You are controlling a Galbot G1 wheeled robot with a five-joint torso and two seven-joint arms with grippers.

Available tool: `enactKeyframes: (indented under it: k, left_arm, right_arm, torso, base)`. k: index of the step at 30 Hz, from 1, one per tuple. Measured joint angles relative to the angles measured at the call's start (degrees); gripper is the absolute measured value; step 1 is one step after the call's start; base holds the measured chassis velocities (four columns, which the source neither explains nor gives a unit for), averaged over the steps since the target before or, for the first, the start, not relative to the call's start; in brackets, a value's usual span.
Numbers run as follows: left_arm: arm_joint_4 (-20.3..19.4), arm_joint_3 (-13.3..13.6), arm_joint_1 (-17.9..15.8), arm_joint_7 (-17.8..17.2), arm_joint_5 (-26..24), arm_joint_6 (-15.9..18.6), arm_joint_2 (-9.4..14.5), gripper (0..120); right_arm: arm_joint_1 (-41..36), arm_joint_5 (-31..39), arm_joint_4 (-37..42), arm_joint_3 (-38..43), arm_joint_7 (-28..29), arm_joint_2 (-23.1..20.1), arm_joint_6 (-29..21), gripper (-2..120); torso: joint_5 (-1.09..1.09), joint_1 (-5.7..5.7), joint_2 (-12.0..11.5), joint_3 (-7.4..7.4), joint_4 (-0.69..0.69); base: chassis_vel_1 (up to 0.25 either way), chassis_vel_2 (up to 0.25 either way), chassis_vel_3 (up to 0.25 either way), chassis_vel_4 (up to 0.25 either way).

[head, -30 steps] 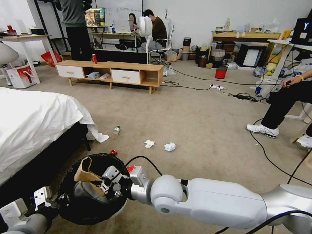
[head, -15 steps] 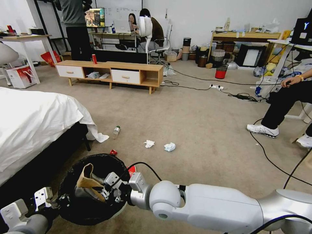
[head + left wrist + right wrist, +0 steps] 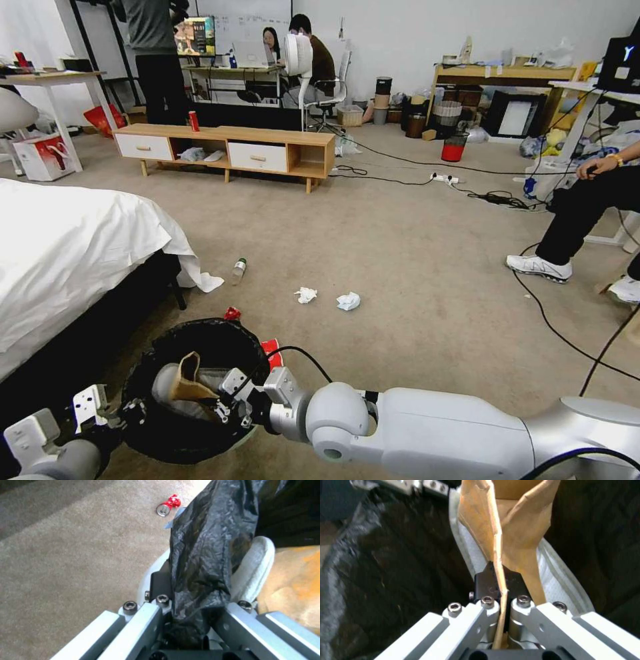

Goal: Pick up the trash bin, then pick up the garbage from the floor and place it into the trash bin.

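trash bin [image 3: 193,393] right of bed [image 3: 73,253] | cardboard tray [image 3: 183,377] in bin | tissues [image 3: 348,301] beyond, probably apart

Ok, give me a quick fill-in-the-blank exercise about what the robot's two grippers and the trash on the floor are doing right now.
1. The right gripper is pinching a piece of tan ____ inside the trash bin.
2. The left gripper grips the bin's rim, over its ____ plastic liner.
3. Two crumpled white ____ lie on the carpet past the bin.
4. The clear bottle lying near the bed has a ____ cap.

Missing words: cardboard; black; tissues; green
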Motion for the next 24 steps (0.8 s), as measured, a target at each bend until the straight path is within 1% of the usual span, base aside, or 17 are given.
enactKeyframes:
  k: [10,12,13,14,15,16,17,18,19,20,21,22,23,24]
  left_arm:
    - [0.53,0.23,-0.24,0.12,-0.02,0.04,0.15,1]
    - [0.57,0.25,-0.27,0.13,0.0,0.04,0.17,1]
    - [0.59,0.27,-0.29,0.14,0.01,0.04,0.19,1]
    - [0.59,0.27,-0.29,0.14,0.01,0.04,0.19,1]
    - [0.58,0.29,-0.3,0.16,0.02,0.05,0.2,1]
    - [0.55,0.3,-0.3,0.17,0.02,0.05,0.21,1]
    - [0.55,0.3,-0.3,0.17,0.02,0.05,0.21,1]
    - [0.49,0.32,-0.28,0.19,0.03,0.05,0.21,1]
    - [0.4,0.32,-0.24,0.2,0.04,0.05,0.17,1]
    - [0.4,0.32,-0.24,0.2,0.04,0.05,0.17,1]
    - [0.27,0.32,-0.12,0.2,0.08,0.05,0.12,1]
    - [0.27,0.32,-0.12,0.2,0.08,0.05,0.12,1]
    - [0.66,-0.38,0.08,-0.7,1.22,-0.01,0.06,1]
    - [0.66,-0.38,0.08,-0.7,1.22,-0.01,0.06,1]
  right_arm:
    - [-0.87,0.38,1.37,0.08,1.31,-1.6,-1.45,0]
    - [-0.88,0.37,1.67,0.16,1.65,-1.76,-1.4,2]
    - [-0.78,0.44,2.23,0.32,2.32,-2.01,-1.4,9]
    - [-0.78,0.44,2.23,0.32,2.32,-2.01,-1.4,9]
    - [-0.44,0.52,2.99,0.79,2.68,-2.48,-1.39,17]
    - [-0.26,0.58,3.3,0.98,2.83,-2.66,-1.39,20]
    - [-0.26,0.58,3.3,0.98,2.83,-2.66,-1.39,20]
    - [0.11,0.82,3.96,1.25,3.14,-2.98,-1.41,25]
    - [0.49,1.02,4.55,1.39,3.43,-3.27,-1.44,32]
    - [0.49,1.02,4.55,1.39,3.43,-3.27,-1.44,32]
    - [0.96,1.12,5.23,1.47,3.74,-3.52,-1.45,39]
    - [0.96,1.12,5.23,1.47,3.74,-3.52,-1.45,39]
    - [1.64,1.14,5.61,1.83,4.44,-4.06,-1.54,45]
    - [1.64,1.14,5.61,1.83,4.44,-4.06,-1.54,45]
  torso:
    - [-0.01,0.0,0.0,0.0,0.0]
    - [-0.01,0.0,0.0,0.0,0.0]
    - [0.0,0.0,0.0,0.0,0.0]
    - [0.0,0.0,0.0,0.0,0.0]
    - [-0.01,0.0,0.0,0.0,0.0]
    - [-0.01,0.0,0.0,0.0,0.0]
    - [-0.01,0.0,0.0,0.0,0.0]
    - [0.0,0.0,0.0,0.0,0.0]
    - [-0.01,0.0,0.0,0.0,0.0]
    - [-0.01,0.0,0.0,0.0,0.0]
    - [0.0,0.0,0.0,0.0,0.0]
    - [0.0,0.0,0.0,0.0,0.0]
    - [-0.01,0.0,0.0,0.0,0.01]
    - [-0.01,0.0,0.0,0.0,0.01]
  base:
    - [0.0,0.0,0.0,0.0]
    - [0.0,0.0,0.0,0.0]
    - [0.0,0.0,0.0,0.0]
    - [0.0,0.0,0.0,0.0]
    - [0.0,0.0,0.0,0.0]
    - [0.0,0.0,0.0,0.0]
    - [0.0,0.0,0.0,0.0]
    - [0.0,0.0,0.0,0.0]
    - [0.0,0.0,0.0,0.0]
    - [0.0,0.0,0.0,0.0]
    - [0.0,0.0,0.0,0.0]
    - [0.0,0.0,0.0,0.0]
    - [0.0,0.0,0.0,0.0]
    - [0.0,0.0,0.0,0.0]
